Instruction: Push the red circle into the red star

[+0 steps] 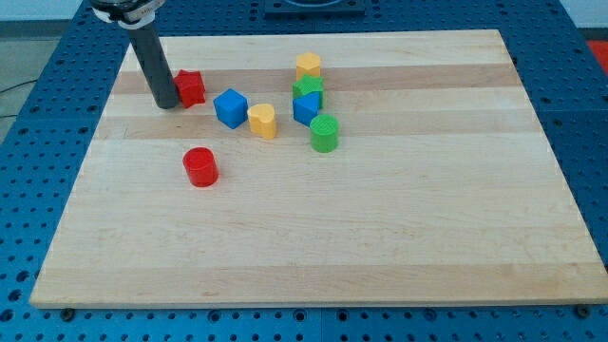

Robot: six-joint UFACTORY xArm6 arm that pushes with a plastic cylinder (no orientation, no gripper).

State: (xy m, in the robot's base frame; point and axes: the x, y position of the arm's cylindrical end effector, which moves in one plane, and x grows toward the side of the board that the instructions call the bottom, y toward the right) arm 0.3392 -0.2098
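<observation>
Camera view: the arm's housing is cut off by the upper left edge of the frame, so only the dark rod shows below it. This tool is a plain rod with no jaws to spread or press together; it pinches nothing. My tip (166, 104) rests on the bench (399, 237) in the upper left of the frame, touching or just beside the left face of the red star (192, 87), whose left side the rod partly hides; the star's points are hard to make out. The red circle (200, 166) stands well apart from the star, lower in the frame and slightly right of it, with bare wood between them. Right of the star sit a blue cube (230, 108) and, just beside it, a yellow block (263, 121) of heart-like shape. Further right is a tight cluster: a yellow block (308, 66) at top, a green block (308, 89) below it, a blue block (306, 107) partly covered, and a green cylinder (325, 133) lowest. Their exact shapes cannot be told.
</observation>
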